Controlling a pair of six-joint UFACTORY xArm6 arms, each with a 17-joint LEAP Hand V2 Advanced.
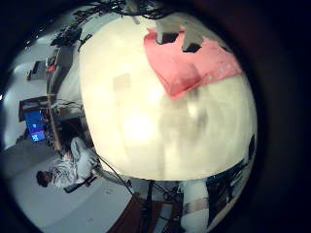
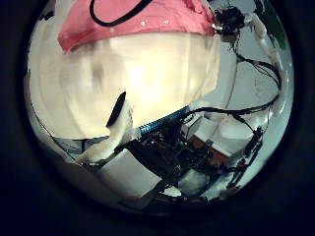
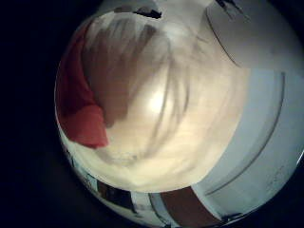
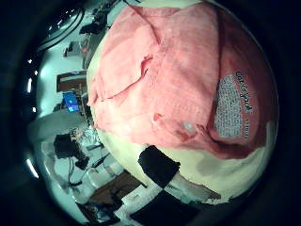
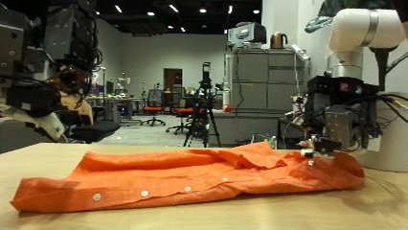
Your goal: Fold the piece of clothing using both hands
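Only the right thumb-side view shows the shirt's label; neither robot hand's grip is discernible.

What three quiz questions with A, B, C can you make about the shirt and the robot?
1. Where is the shirt? A on the table; B on a chair; C on the floor.
2. What colour is it? A blue; B orange; C green.
3. How does it lie? A rolled in a ball; B hanging up; C stretched out long.
Answers: 1 A, it rests on the tabletop; 2 B, it is orange in the outside view; 3 C, it lies low and long, with a hand over one end.
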